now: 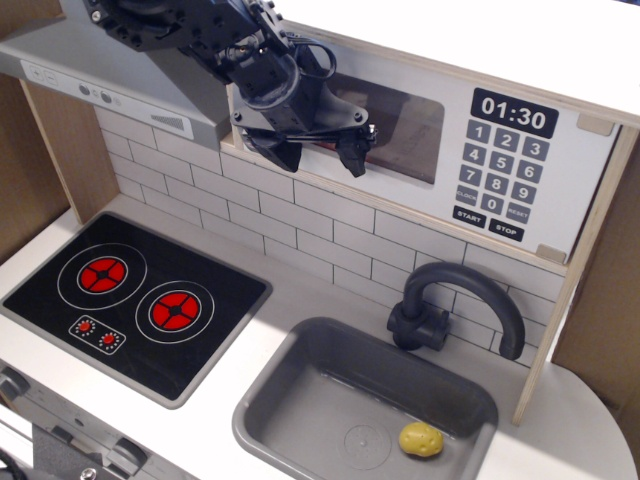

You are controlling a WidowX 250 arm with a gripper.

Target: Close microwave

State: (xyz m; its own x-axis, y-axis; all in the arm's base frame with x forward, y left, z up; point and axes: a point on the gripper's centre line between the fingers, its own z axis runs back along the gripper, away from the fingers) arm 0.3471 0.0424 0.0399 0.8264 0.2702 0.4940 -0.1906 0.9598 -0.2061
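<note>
There was one microwave, and it sat high on the back wall above the white tile, to the right of the grey hood. Its white front ran long from left to right and faced out into the room, tilted a little with the camera's angle so the right end sat lower. On that front I counted one rectangular window, one dark clock display reading 01:30, and one grey keypad under it. The door lay flat with the front as far as I could see, though the arm covered its left end. One black robot arm reached in from the upper left, and its one hand hung in front of the microwave's left part, close against the window's left edge. The two fingers were spread apart, pointing down, with nothing between them. Whether they touched the door I could not tell. Below, on the white worktop, lay one black stovetop with two red rings and two small red knobs. To its right was one grey sink, with one dark curved tap standing behind it. One small yellow lump rested in the sink, near the front right corner.
</note>
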